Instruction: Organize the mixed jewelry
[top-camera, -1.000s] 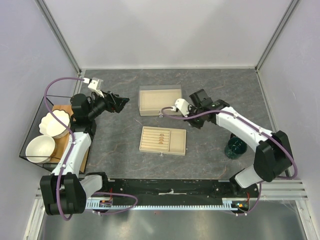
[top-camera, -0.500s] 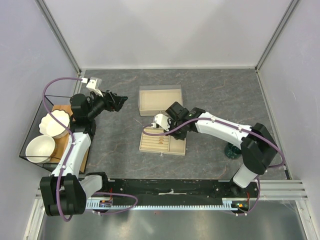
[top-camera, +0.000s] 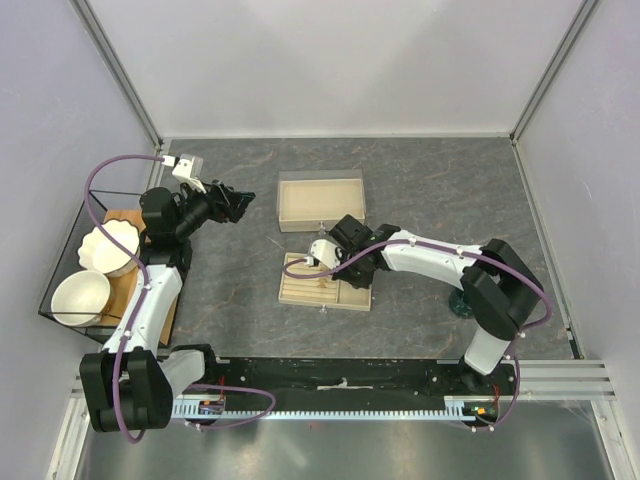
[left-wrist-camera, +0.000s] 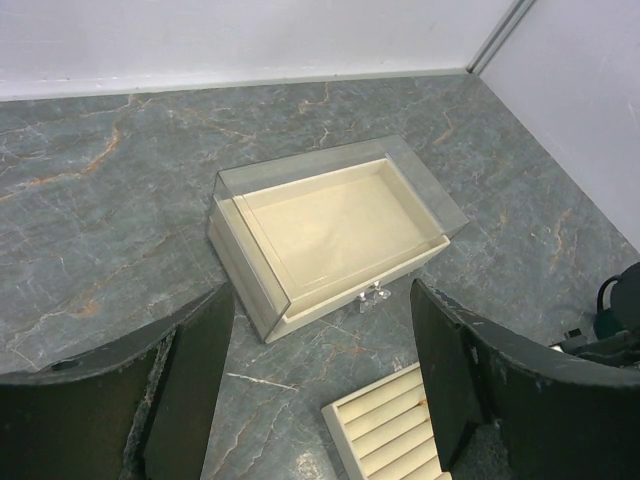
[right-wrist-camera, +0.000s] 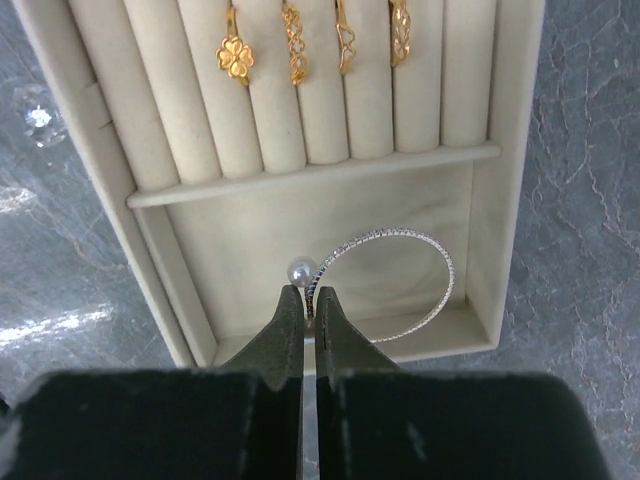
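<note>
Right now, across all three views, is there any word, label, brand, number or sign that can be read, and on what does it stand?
None can be read.
No print shows on the ring tray, the gold rings, the silver bracelet or the clear-lidded box.
The small coloured spots on the rail at the arms' bases are too small to tell whether they carry any text.
</note>
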